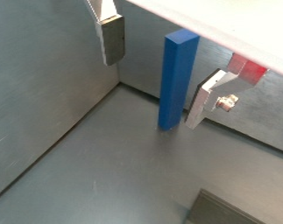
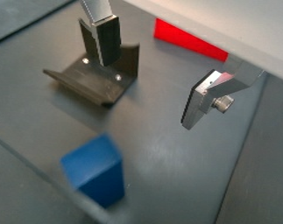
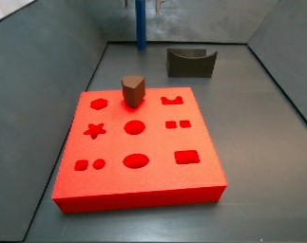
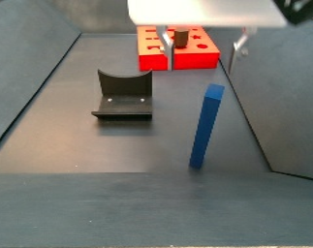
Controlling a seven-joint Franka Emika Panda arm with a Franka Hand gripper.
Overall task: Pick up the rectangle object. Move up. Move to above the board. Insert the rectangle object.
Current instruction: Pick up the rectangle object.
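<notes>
Upright, slim flat-sided blue rectangle object [image 1: 178, 79] below and to one side of spread end effector [image 1: 161, 66] plates, unclamped, far from red board [image 3: 139, 147]

**Hidden, cropped and blurred parts**

In a side view the gripper [image 4: 236, 41] is mostly cut off at twelve o'clock; whether its jaws stand apart cannot be told there. The board [image 4: 156, 60] is slightly covered by the arm body. In a wrist view only a corner of the board [image 2: 188, 38] shows. The rectangle object [image 2: 95, 166] is blurred there. In a side view the rectangle object [image 3: 141, 24] runs off the frame at twelve o'clock.
</notes>
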